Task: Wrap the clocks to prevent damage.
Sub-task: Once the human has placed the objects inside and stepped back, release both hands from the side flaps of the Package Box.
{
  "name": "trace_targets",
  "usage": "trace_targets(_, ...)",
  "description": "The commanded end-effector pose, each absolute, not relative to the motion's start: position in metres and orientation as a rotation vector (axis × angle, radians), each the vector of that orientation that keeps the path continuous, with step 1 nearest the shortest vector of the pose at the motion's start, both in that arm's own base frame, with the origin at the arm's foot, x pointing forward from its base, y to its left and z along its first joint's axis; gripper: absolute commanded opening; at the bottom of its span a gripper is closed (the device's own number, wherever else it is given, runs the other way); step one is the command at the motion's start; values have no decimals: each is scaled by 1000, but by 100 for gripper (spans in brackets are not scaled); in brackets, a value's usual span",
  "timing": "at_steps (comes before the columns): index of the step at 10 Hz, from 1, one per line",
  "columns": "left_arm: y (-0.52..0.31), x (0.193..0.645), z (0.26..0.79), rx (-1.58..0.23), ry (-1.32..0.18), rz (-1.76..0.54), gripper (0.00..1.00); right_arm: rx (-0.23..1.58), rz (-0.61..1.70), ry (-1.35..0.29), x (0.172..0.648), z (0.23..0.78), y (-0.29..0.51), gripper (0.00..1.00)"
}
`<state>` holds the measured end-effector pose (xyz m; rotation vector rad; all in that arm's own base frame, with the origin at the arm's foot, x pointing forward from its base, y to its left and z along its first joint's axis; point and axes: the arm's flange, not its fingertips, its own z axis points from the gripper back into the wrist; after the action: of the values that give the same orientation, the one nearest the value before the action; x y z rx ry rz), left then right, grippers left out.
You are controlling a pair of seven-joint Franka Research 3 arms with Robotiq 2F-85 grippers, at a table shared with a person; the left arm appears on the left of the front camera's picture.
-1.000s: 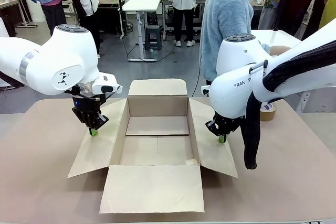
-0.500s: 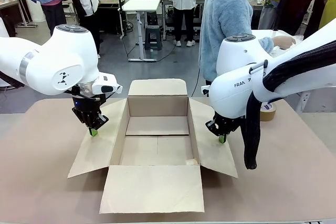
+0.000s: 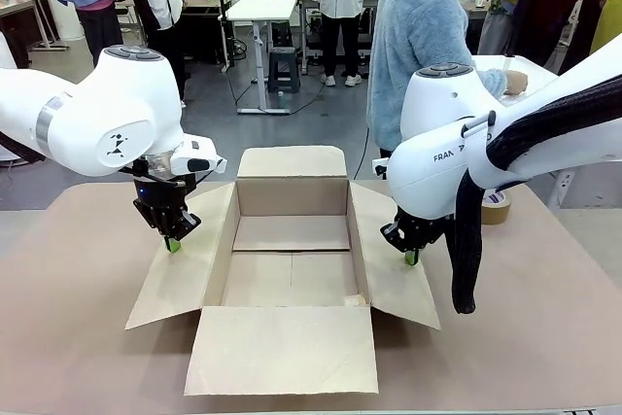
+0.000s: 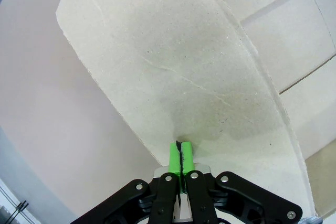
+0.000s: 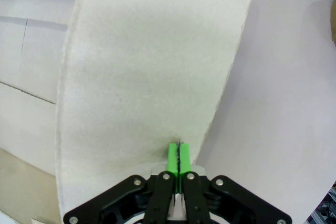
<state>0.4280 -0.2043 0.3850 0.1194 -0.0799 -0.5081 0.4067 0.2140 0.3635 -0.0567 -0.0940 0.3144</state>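
Step in hand, as I judge it: pinning the cardboard box (image 3: pixel 292 196) open so the wrapped goods can be lowered in. The box sits at the centre of the surface (image 3: pixel 78 337), all four flaps spread and its floor bare. The left claw (image 3: pixel 173 243) is pressed together, pinching nothing, with its green tips planted on the left flap (image 3: pixel 185 269) at 9 o'clock of the box. The right claw (image 3: pixel 412 258) is likewise pressed together and empty, tips on the right flap (image 3: pixel 394 279) at 3 o'clock. In each wrist view the pads meet the cardboard near the flap's outer edge. The clocks (image 3: pixel 536 73) are, as far as I can judge, the whitish mass on a side stand at 1 o'clock, beyond the right arm, with the person's hand (image 3: pixel 515 80) on it; too little shows to confirm. To do this well I would press straight down, lightly and equally on both sides: uneven load could skew the box, and excess could crease a flap. Both wrists should stay outside the opening, leaving the 12 o'clock approach free for the person. A tape roll (image 3: pixel 496 206) lies at 2 o'clock, close behind the right arm; I would avoid sweeping it.
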Motion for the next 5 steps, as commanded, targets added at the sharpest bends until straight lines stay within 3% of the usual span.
trace_targets(1, -203, 427, 387, 128, -86, -513, 0, -68, 306, -92, 405, 362, 216, 1)
trace_targets(5, -203, 427, 387, 128, -86, -513, 0, -68, 306, -92, 405, 362, 216, 1)
